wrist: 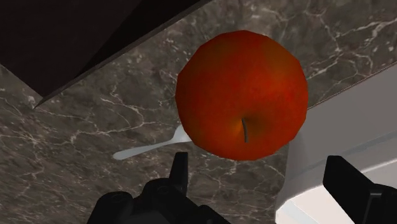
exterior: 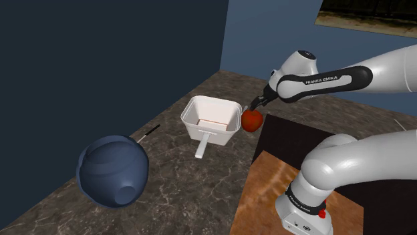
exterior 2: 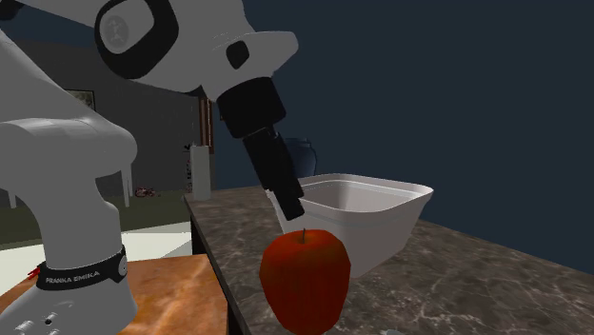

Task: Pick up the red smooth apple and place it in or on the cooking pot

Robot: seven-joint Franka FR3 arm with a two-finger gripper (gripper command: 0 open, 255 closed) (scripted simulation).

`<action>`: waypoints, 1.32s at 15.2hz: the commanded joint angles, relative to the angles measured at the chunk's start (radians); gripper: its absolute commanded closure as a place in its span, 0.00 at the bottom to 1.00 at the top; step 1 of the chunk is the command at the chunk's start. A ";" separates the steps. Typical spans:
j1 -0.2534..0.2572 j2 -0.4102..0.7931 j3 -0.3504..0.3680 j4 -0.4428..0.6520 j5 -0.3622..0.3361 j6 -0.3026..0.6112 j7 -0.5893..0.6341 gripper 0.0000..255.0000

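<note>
White letters reading FRANKA EMIKA run along a dark band low on the arm (exterior 2: 81, 276), nearest the second exterior camera. The same words show on the dark forearm joint in the shoulder view. No other writing can be read.

The tool (wrist: 257, 159) is open, its two black fingers (wrist: 180, 170) standing well apart and clasping nothing. In the wrist view the red apple (wrist: 242, 95) lies just past the fingertips, stem toward the camera, and not between them. In the second exterior view the tool (exterior 2: 290, 211) slants down to just above the stem of the apple (exterior 2: 305, 278). I cannot tell whether a fingertip touches it.

In the shoulder view the apple (exterior: 251, 120) is outside the cooking pot (exterior: 212, 119), just beside its wall, near the tabletop edge that faces the stand (exterior: 267, 180). The tool (exterior: 257, 103) is right above it. The stand's top is brown and wood-grained.

The cooking pot is drawn plain white, squarish with rounded corners, with a short flat handle. Its wall comes close to one open finger in the wrist view. A thin white sliver (wrist: 146, 150) lies on the tabletop (wrist: 95, 127) and runs under the apple; what it is I cannot tell.

The tabletop is dark veined stone. Farther along it, toward the shoulder view's left, a dark blue round vessel (exterior: 112, 170) lies well apart from the pot.
</note>
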 commanded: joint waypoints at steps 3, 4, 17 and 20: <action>0.011 0.067 -0.019 -0.009 -0.003 0.077 -0.001 0.00; 0.011 0.066 -0.019 -0.009 -0.003 0.077 -0.001 0.00; 0.011 0.066 -0.019 -0.009 -0.003 0.077 -0.001 1.00; 0.011 0.067 -0.019 -0.009 -0.003 0.077 -0.001 1.00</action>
